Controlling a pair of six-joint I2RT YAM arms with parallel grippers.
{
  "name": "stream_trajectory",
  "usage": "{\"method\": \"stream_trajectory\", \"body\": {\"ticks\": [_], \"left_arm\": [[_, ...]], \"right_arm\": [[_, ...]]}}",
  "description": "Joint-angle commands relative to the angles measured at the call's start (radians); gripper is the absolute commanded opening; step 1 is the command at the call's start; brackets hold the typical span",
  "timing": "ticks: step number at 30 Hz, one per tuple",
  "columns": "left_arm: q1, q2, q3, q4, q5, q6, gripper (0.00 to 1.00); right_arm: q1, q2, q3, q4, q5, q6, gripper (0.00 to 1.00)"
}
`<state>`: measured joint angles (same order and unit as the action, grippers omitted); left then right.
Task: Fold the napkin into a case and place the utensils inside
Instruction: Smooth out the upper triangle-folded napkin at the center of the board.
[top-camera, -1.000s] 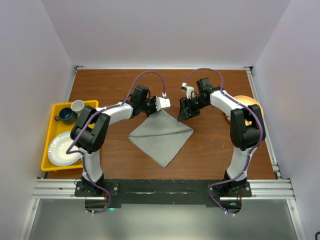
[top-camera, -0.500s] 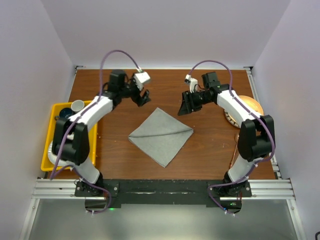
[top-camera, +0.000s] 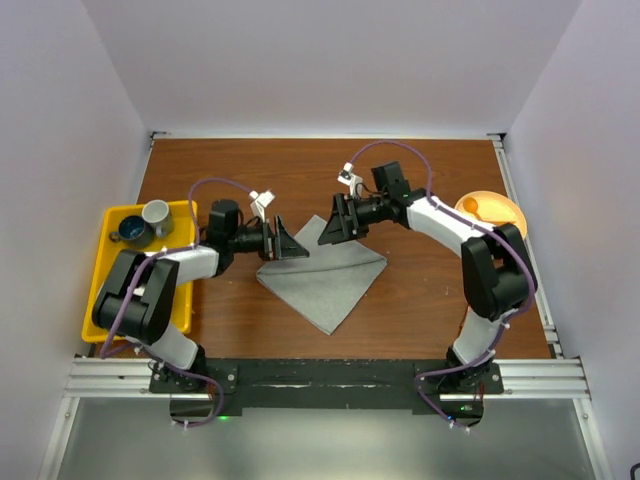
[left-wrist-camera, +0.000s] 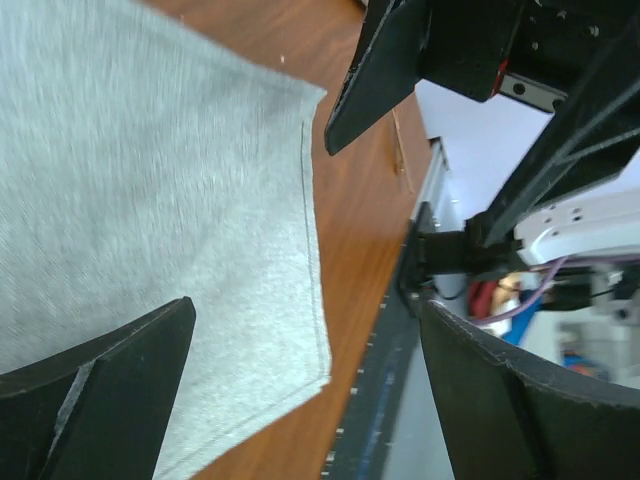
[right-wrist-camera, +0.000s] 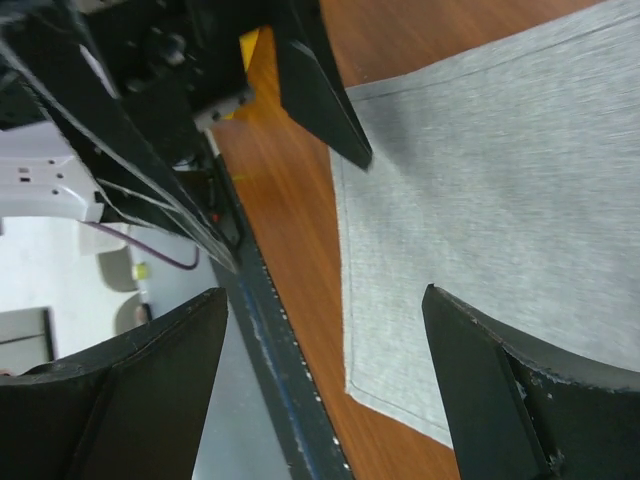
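Note:
The grey napkin (top-camera: 325, 280) lies flat on the table as a diamond, with a fold crease across its upper half. My left gripper (top-camera: 290, 243) hovers at its upper left edge, jaws wide open and nothing between them. My right gripper (top-camera: 335, 222) is at the top corner, also open and empty. In the left wrist view the napkin (left-wrist-camera: 150, 200) fills the left side, its corner lying between my left gripper (left-wrist-camera: 310, 390) fingers. The right wrist view shows the napkin (right-wrist-camera: 500, 200) edge and corner between my right gripper (right-wrist-camera: 325, 390) fingers. The utensils are partly in view.
A yellow tray (top-camera: 105, 220) at the left edge holds a grey cup (top-camera: 155, 212) and a dark blue mug (top-camera: 130, 230). An orange plate (top-camera: 497, 212) sits at the right edge. The black rail (top-camera: 320, 375) runs along the near edge.
My left gripper let go of the napkin's top corner, swung up and away, then came back open to the left edge. My right gripper opened wider and moved left to the top corner.

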<state>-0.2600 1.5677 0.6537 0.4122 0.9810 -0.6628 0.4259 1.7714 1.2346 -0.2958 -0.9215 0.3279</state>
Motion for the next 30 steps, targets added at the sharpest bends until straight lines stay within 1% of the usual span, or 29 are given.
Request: {"method": "stream_trajectory", "body": {"ticks": [1,8,10,11,12,13,14,15,17,21,26,30], "left_arm": [[-0.018,0.028,-0.017,0.260,0.033,-0.228,1.00],[-0.016,0.143,-0.012,0.247,0.042,-0.233,1.00],[-0.016,0.166,-0.026,0.225,0.059,-0.203,1.00],[-0.016,0.172,-0.035,0.168,0.061,-0.181,1.00],[-0.016,0.178,-0.039,0.133,0.059,-0.125,1.00],[-0.012,0.196,-0.040,0.052,0.044,-0.085,1.00],[-0.009,0.210,-0.040,0.021,0.038,-0.049,1.00],[-0.004,0.228,-0.046,0.004,0.035,-0.013,1.00],[0.011,0.288,-0.060,0.010,0.031,-0.011,1.00],[0.027,0.348,-0.065,0.017,0.031,0.005,1.00],[0.033,0.344,-0.074,0.020,0.054,0.017,1.00],[0.041,0.249,-0.106,0.027,0.073,0.028,1.00]], "right_arm": [[0.008,0.052,-0.012,0.136,-0.039,0.096,0.84],[0.007,0.138,-0.050,0.067,-0.047,0.010,0.82],[0.007,0.163,-0.055,0.046,-0.042,-0.021,0.83],[0.004,0.172,-0.061,0.035,-0.039,-0.036,0.82],[0.002,0.181,-0.066,0.034,-0.036,-0.041,0.82],[0.001,0.189,-0.072,0.032,-0.034,-0.041,0.82],[-0.001,0.204,-0.083,0.035,-0.033,-0.041,0.82],[-0.006,0.212,-0.086,0.035,-0.031,-0.046,0.82],[-0.012,0.241,-0.099,0.035,-0.028,-0.053,0.82],[-0.061,0.292,-0.121,0.021,-0.033,-0.073,0.81],[-0.096,0.293,-0.141,0.006,-0.036,-0.087,0.80],[-0.101,0.272,-0.141,-0.003,-0.039,-0.099,0.80]]}}
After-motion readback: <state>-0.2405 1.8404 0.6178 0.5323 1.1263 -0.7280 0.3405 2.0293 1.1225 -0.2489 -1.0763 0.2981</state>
